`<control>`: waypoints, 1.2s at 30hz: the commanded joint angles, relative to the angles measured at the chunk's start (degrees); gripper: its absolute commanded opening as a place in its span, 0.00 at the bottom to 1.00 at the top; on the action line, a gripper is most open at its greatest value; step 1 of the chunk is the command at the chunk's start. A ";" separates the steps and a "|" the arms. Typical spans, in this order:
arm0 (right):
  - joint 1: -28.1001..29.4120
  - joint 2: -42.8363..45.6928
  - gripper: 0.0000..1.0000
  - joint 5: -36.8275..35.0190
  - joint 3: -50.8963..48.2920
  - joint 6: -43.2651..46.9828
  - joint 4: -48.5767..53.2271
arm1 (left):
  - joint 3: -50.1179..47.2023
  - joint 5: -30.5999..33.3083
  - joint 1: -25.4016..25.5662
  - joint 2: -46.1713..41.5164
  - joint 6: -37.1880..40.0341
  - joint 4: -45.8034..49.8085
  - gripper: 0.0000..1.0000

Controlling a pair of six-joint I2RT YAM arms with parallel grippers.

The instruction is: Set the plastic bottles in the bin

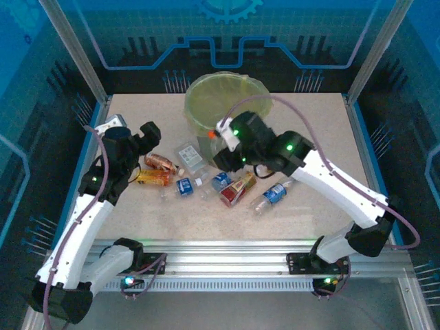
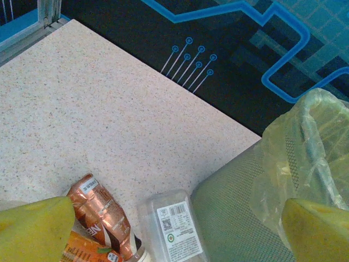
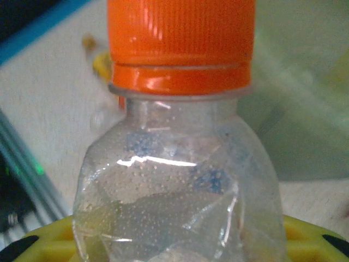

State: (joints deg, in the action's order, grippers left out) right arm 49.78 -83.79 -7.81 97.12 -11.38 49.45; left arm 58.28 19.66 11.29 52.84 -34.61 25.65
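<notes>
Orange-capped clear bottle (image 3: 180, 185) pinched in right gripper (image 1: 217, 141) just beside olive-green bin (image 1: 227, 96), left gripper (image 1: 150, 133) spread wide near copper-labelled bottle (image 2: 101, 210), other plastic bottles (image 1: 234, 189) scattered on speckled table (image 1: 316, 124) between arms

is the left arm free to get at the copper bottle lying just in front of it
Probably yes: the left hand is open and empty close by the copper bottle, and nothing lies on top of it. An orange-labelled bottle beside it might get nudged.
</notes>
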 commanded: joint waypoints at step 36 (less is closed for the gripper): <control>-16.56 -44.78 0.28 8.87 50.62 7.02 5.58 | -6.10 -2.27 -1.01 -1.94 -5.24 1.73 0.99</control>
State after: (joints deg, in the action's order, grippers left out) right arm 33.69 -127.48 -0.34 145.73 -6.07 51.83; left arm 53.45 17.06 10.94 51.92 -38.09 26.33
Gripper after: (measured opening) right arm 0.466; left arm 0.990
